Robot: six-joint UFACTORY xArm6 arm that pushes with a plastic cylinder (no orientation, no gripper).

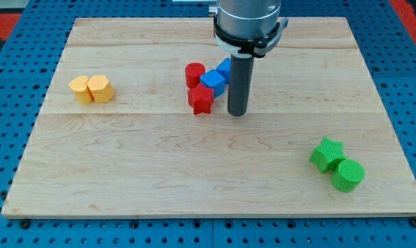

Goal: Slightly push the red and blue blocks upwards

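There is no pincer, only my tip (pixel 237 113), just right of the red star (pixel 201 100), which huddles mid-worktop (pixel 125 158) with the red cylinder (pixel 194 74) and blue blocks (pixel 213 80): light, stiff, likely slippery, best shoved from below.

The arm came down from the far edge of the scene, right of centre. Its dark rod hung upright, and my tip (pixel 237 113) rested at table height, mid-scene.
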